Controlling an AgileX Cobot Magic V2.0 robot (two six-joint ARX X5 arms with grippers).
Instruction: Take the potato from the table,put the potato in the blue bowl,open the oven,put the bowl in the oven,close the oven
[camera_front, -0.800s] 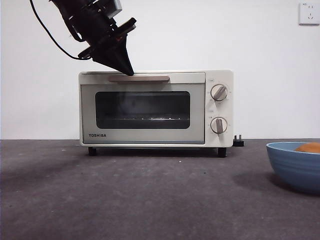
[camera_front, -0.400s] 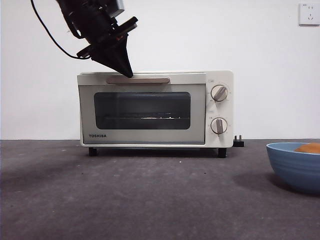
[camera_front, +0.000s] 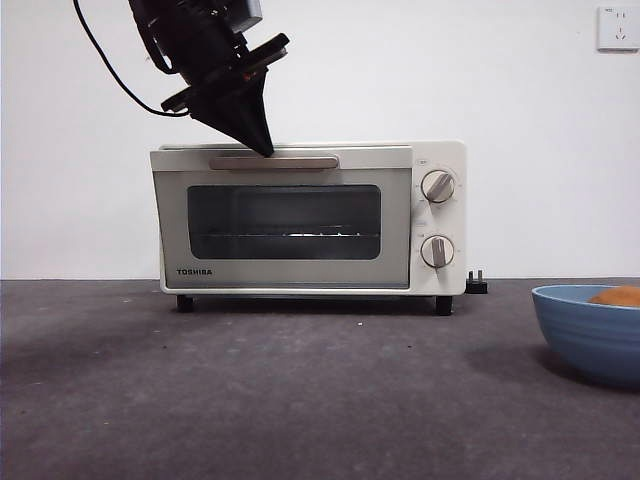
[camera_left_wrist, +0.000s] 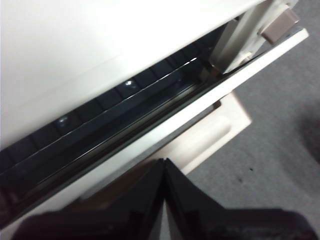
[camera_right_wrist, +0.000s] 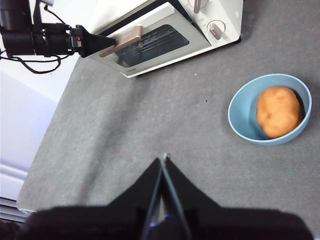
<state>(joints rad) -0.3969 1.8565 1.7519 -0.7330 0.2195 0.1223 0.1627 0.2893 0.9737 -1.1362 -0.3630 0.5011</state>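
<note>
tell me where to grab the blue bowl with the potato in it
Probably the blue bowl's thin raised rim, from above, one of the fingers inside and one outside. Pick the rim's bare stretch; the potato fills most of the bowl, leaving little room elsewhere.

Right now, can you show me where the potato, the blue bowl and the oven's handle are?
potato (camera_right_wrist: 277, 111): right wrist view, middle of its orange skin.
blue bowl (camera_right_wrist: 238, 120): right wrist view, on its rim.
oven handle (camera_front: 300, 161): front view, middle of the beige bar.
</note>
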